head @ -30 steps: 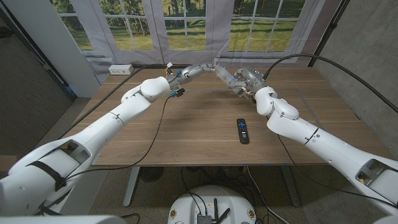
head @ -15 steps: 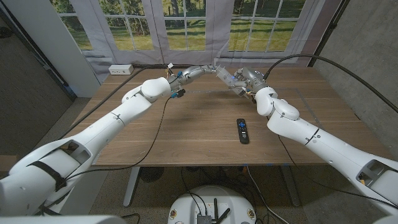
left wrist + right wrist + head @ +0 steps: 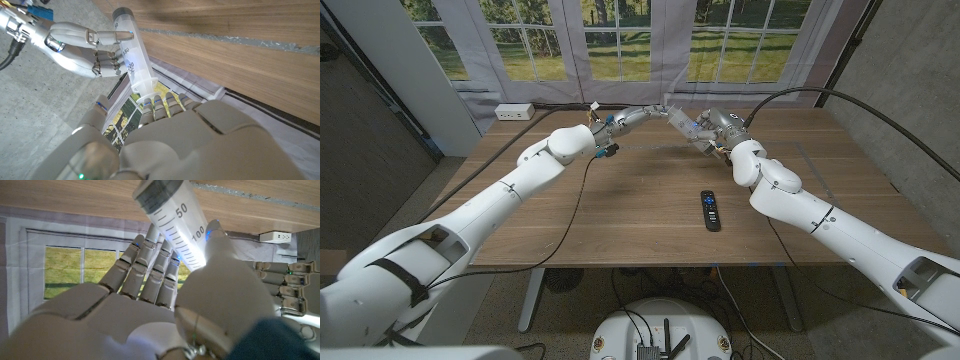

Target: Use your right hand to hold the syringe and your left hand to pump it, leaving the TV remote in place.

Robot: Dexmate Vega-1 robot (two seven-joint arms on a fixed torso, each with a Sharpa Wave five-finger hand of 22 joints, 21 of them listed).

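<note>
A clear syringe with black markings is held in the air over the far middle of the table. My right hand grips its barrel between thumb and fingers. From the other side, my left hand holds its open fingers near the flanged end. The barrel's dark tip points away from my left hand. The black TV remote lies on the table, nearer to me than both hands and untouched.
A white power strip sits at the far left corner of the table. A black cable hangs from my left arm across the wood. Windows and a curtain stand behind the far edge.
</note>
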